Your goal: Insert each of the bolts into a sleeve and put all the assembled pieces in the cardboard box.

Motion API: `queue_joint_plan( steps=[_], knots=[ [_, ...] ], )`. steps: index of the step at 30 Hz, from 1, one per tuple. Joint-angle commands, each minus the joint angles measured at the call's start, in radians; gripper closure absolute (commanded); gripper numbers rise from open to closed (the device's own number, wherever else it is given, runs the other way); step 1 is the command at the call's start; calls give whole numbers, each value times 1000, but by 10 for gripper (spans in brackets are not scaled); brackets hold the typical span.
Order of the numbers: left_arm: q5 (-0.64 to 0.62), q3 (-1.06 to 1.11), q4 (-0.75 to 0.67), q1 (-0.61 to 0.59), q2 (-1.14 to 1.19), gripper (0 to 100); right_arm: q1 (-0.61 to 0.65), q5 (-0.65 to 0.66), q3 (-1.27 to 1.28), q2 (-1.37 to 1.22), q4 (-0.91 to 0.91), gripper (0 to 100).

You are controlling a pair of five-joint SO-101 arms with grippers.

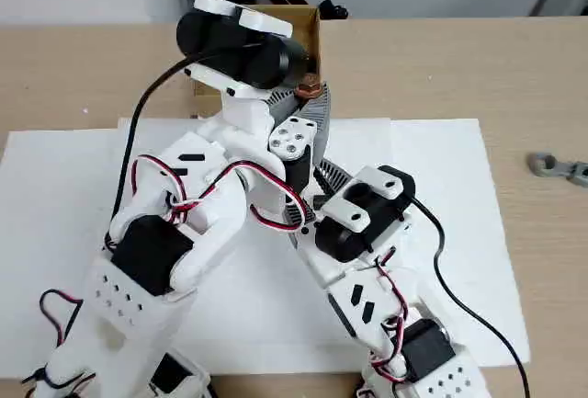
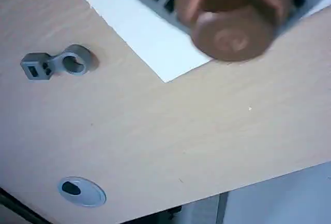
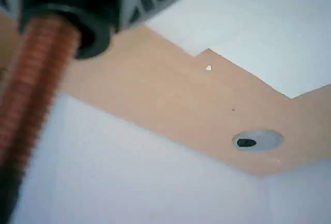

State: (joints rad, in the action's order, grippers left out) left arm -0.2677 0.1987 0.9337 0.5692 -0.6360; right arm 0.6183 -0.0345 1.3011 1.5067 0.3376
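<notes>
Both arms: white printed shells, black servo blocks. Left arm (image 1: 184, 154): red, white and black wires (image 1: 266, 177), thick black cable (image 1: 133, 131), silver screws (image 1: 294, 138). Right arm (image 1: 354, 200): red wires, black cable, slotted shell.

The bolt (image 2: 232, 12) is copper-brown, with a hexagonal head and a round boss on top of it; in the left wrist view the head faces the camera. Its long threaded shank (image 3: 36, 84) passes through a black, round sleeve (image 3: 93, 38), which sits around the thread with a good length of shank bare beyond it. In the high view the bolt is up off the table (image 1: 459, 58), just in front of the cardboard box (image 1: 310, 35). The box is brown and open-topped, standing on the bare wood at the far side; most of it is hidden, and what lies inside cannot be told
</notes>
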Motion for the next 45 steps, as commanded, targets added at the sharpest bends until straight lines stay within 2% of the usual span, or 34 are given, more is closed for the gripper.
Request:
queue_joint_plan(
  steps=[1,36,45],
  knots=[
    [2,-4,-32,-5,-2,994,-1,-15,-34,18,-5,995],
    [0,81,-75,-48,-12,994,-2,-15,-44,18,-5,995],
    [17,13,80,12,-12,994,-2,-15,-44,18,-5,995]
  ],
)
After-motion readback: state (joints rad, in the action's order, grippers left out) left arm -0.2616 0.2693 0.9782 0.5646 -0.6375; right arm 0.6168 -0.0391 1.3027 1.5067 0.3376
